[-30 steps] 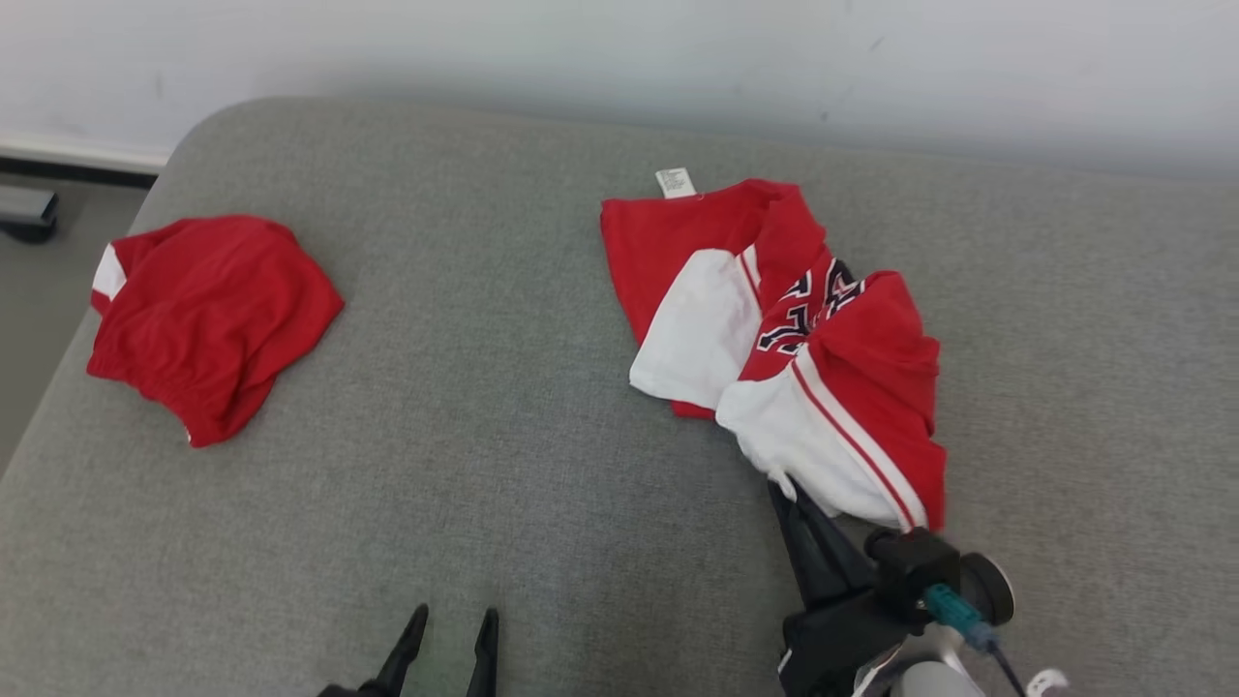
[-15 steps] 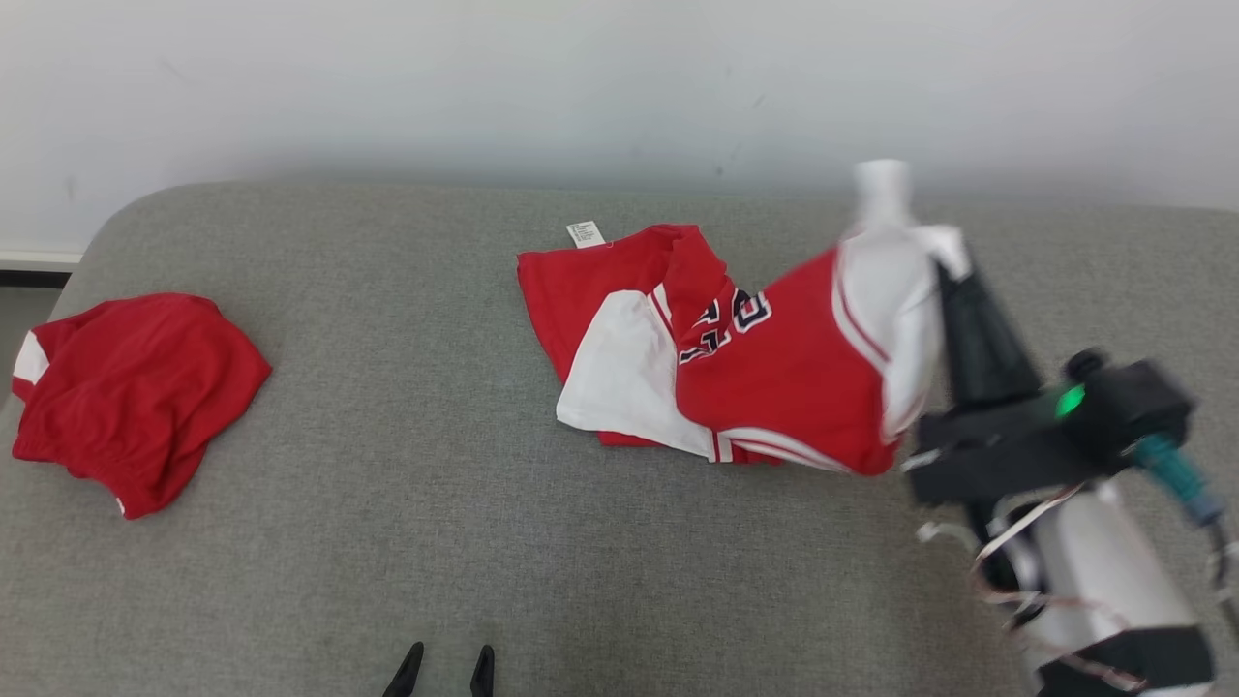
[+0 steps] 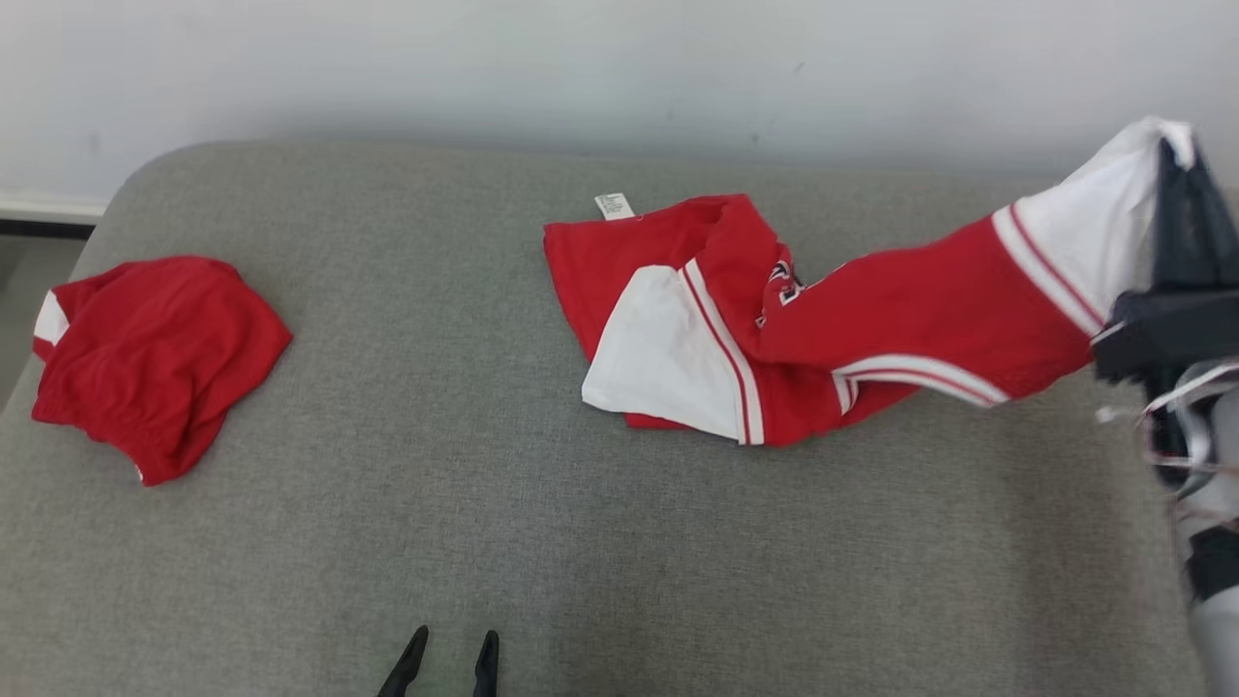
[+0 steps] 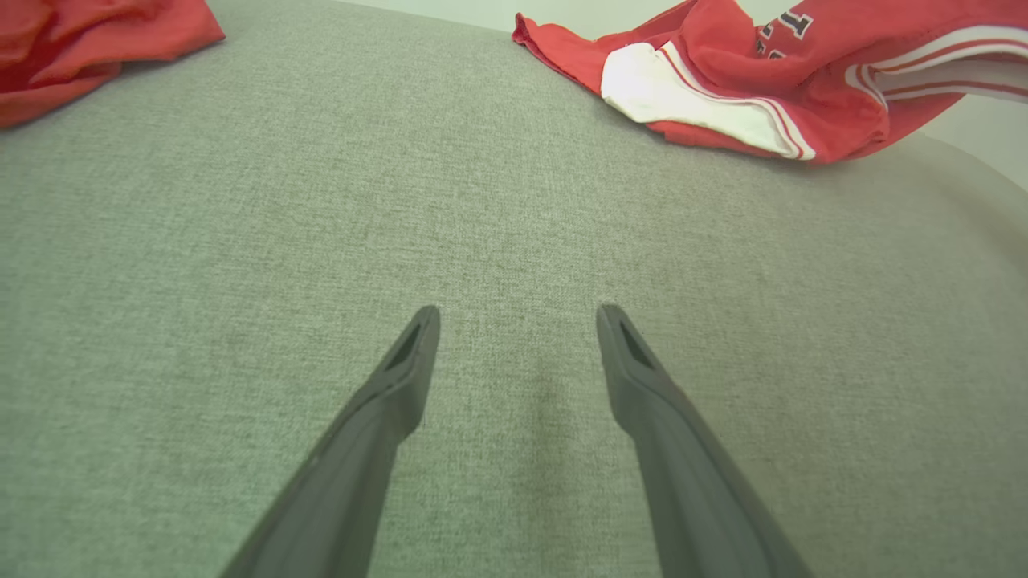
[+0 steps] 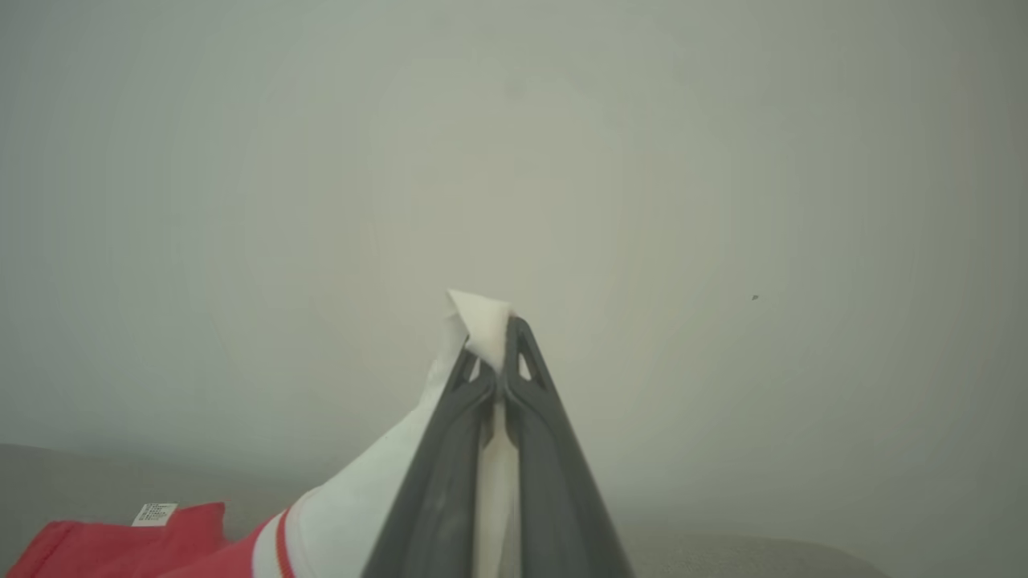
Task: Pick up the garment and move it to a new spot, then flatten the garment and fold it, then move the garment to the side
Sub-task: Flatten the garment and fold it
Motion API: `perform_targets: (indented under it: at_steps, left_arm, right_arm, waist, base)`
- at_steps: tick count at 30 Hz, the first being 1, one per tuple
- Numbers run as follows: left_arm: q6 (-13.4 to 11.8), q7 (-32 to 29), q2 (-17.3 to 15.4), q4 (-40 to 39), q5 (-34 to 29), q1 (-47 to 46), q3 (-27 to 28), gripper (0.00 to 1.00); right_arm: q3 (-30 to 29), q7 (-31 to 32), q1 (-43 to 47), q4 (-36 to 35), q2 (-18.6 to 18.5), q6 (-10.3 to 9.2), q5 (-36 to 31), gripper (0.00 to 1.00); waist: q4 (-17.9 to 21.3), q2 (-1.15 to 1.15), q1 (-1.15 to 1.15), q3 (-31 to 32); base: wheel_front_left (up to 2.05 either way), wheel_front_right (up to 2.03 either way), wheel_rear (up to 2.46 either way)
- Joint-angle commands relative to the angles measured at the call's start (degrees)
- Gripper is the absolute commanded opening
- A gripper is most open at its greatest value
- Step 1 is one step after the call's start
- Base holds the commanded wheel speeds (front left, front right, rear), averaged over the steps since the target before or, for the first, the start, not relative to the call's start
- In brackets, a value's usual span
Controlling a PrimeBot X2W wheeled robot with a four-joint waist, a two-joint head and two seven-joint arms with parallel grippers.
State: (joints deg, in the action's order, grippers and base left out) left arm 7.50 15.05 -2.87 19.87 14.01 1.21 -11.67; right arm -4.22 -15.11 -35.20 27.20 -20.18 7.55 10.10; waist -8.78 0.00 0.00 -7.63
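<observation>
The garment [image 3: 774,319] is a red and white jersey with dark lettering, lying crumpled mid-surface, one white-ended part stretched up and to the right. My right gripper [image 3: 1179,145] is shut on that white end, held in the air at the right edge; in the right wrist view the white cloth [image 5: 482,321] pokes out between the closed fingers of the right gripper [image 5: 504,329]. My left gripper [image 3: 453,644] stands open near the front edge, well short of the garment [image 4: 739,80]. The left wrist view has the left gripper [image 4: 518,317] with bare fabric between its fingers.
A second red cloth [image 3: 155,358] lies bunched at the far left of the grey padded surface [image 3: 484,465], near its rounded corner; its edge is at the top left [image 4: 72,40] in the left wrist view. A pale wall [image 3: 581,68] runs behind.
My right gripper has lifted the garment's white end from the near right and swung it up and far to the right, stretching the garment out. The head camera has shifted too. Left gripper still open.
</observation>
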Motion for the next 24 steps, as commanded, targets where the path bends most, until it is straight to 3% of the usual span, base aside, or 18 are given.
perform_targets:
  at_steps: [1, 8, 9, 10, 11, 18, 24]
  left_arm:
    - [0.0, 0.2, 0.0, -0.1, -0.4, -1.0, -0.3, 1.0]
    - [0.0, 0.2, 0.0, -0.1, -0.3, -2.3, -1.4, 1.0]
    - [0.0, 0.2, 0.0, -0.1, -0.2, -2.6, -1.6, 1.0]
    - [0.0, 0.2, 0.0, -0.1, -0.2, -2.6, -1.7, 1.0]
    - [0.0, 0.2, 0.0, 0.0, -0.1, -2.6, -1.7, 1.0]
    - [0.0, 0.2, 0.0, -0.5, -0.1, -0.8, -0.2, 1.0]
    - [0.0, 0.2, 0.0, -0.5, -0.4, -0.5, 0.4, 1.0]
  right_arm:
    - [-1.3, 0.0, -3.0, 2.2, -1.8, -0.12, -1.5, 0.0]
    - [-7.1, 0.6, -9.0, 13.7, -4.3, -0.12, -6.5, 0.0]
    - [-8.7, 0.5, -9.7, 15.5, -5.0, -0.12, -8.3, 0.45]
    - [-10.1, 0.5, -10.1, 17.3, -5.3, -0.12, -10.0, 0.62]
    - [-12.0, 0.4, -10.6, 18.6, -5.1, -0.12, -10.7, 1.0]
    - [-16.4, -0.1, -7.8, 21.4, -1.5, -0.13, -15.9, 1.0]
    - [-10.8, -0.1, -2.3, 15.9, 3.2, -0.13, -14.7, 1.0]
  waist:
    - [-1.4, 0.0, 0.0, -1.5]
    - [-3.5, 0.0, 0.0, -3.2]
    - [-3.8, 0.0, 0.0, -3.3]
    - [-3.9, 0.0, 0.0, -3.3]
    - [-4.1, 0.0, 0.0, -3.2]
    - [-2.5, 0.0, 0.0, -1.8]
    - [-0.1, 0.0, 0.0, -1.0]
  base:
    - [0.0, 0.0, 0.0]
    - [0.0, 0.0, 0.0]
    - [0.0, 0.0, 0.0]
    - [0.0, 0.0, 0.0]
    - [0.0, 0.0, 0.0]
    - [0.0, 0.0, 0.0]
    - [0.0, 0.0, 0.0]
